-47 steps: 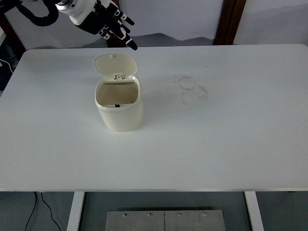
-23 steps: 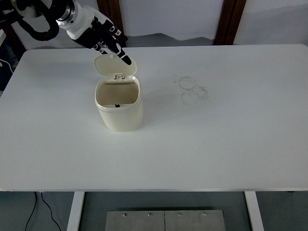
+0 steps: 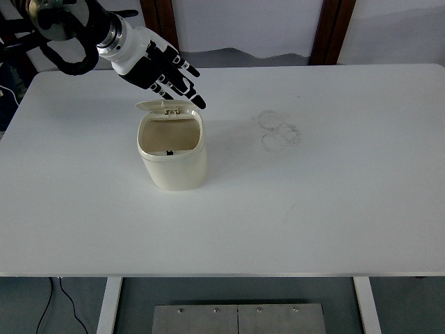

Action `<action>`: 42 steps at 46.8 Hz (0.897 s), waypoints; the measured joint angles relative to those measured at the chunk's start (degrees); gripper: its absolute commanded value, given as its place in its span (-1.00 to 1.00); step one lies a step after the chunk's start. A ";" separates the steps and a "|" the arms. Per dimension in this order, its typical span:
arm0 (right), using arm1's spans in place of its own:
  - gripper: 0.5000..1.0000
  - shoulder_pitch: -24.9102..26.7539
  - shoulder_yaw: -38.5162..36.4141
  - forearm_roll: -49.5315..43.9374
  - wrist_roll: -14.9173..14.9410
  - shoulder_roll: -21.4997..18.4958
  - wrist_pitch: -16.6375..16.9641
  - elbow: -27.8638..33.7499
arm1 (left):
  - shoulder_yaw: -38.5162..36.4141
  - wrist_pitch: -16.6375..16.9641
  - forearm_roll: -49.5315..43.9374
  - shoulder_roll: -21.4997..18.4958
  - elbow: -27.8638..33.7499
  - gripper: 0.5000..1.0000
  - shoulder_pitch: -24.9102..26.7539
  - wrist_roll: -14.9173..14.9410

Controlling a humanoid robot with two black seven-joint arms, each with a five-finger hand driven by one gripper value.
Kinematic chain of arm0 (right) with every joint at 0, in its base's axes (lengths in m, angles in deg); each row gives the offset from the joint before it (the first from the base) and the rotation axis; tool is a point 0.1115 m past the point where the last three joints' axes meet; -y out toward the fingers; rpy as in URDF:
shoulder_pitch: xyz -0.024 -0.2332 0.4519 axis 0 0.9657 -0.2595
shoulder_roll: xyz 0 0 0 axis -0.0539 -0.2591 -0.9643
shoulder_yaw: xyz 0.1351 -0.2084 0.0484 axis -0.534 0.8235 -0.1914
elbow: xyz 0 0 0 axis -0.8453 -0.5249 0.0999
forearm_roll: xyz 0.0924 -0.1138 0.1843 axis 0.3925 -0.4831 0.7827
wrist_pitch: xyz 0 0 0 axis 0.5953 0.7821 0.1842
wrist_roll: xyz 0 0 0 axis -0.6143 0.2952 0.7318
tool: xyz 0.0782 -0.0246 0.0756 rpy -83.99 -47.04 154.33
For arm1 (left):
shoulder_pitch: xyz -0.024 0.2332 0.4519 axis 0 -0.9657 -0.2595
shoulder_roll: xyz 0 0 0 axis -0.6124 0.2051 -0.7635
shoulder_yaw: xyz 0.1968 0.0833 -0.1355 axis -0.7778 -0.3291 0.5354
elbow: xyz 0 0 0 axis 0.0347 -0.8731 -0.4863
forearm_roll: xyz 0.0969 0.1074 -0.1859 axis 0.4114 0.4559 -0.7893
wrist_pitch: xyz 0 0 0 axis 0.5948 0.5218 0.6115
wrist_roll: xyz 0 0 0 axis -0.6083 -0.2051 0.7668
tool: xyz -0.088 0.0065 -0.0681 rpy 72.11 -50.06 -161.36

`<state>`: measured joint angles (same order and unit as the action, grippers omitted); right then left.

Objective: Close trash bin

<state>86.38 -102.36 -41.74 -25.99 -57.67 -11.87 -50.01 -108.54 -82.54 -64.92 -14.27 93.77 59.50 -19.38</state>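
A cream trash bin [image 3: 174,156] stands left of the table's middle. Its hinged lid [image 3: 165,106] leans forward over the back of the opening, most of which still shows. My left hand [image 3: 167,75] reaches in from the upper left, fingers spread and held straight. Its fingertips [image 3: 197,101] rest on or just above the lid's far edge. It grasps nothing. The right arm is out of view.
The white table [image 3: 313,209] carries faint ring marks [image 3: 278,130] right of the bin. Dark wooden posts [image 3: 332,31] stand behind the far edge. A cable [image 3: 62,299] hangs below the near left edge.
The left hand came down from above the far edge onto the lid. The lid has swung from upright to tilted forward over the opening.
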 measured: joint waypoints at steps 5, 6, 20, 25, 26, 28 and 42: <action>0.98 0.00 0.00 0.00 0.00 0.00 0.00 0.00 | -0.07 0.45 -0.30 -0.16 0.76 1.00 -0.72 0.00; 0.98 0.00 0.00 0.00 0.00 0.00 0.00 0.00 | -0.09 0.56 -0.31 -0.19 0.86 1.00 -0.76 0.00; 0.98 0.00 0.02 0.00 -0.04 0.00 0.00 0.00 | -0.19 1.91 -0.33 -3.23 4.74 1.00 -2.50 0.00; 0.98 0.00 0.02 0.00 -0.07 0.00 0.00 0.00 | -0.19 2.04 -0.33 -4.15 5.50 1.00 -2.65 0.00; 0.98 0.00 0.02 0.00 -0.08 0.00 0.00 0.00 | -0.19 2.05 -0.33 -4.49 5.61 1.00 -2.66 0.00; 0.98 -0.01 0.03 0.00 -0.09 0.00 0.00 0.00 | -0.19 2.06 -0.33 -4.98 5.74 1.00 -2.66 0.00; 0.98 -0.08 0.02 0.00 -1.24 0.00 -0.01 0.00 | -0.31 1.97 -0.24 -6.78 6.15 1.00 -3.64 0.00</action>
<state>86.30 -102.34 -41.74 -27.24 -57.67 -11.88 -50.01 -108.86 -80.57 -65.16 -21.05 99.92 55.86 -19.38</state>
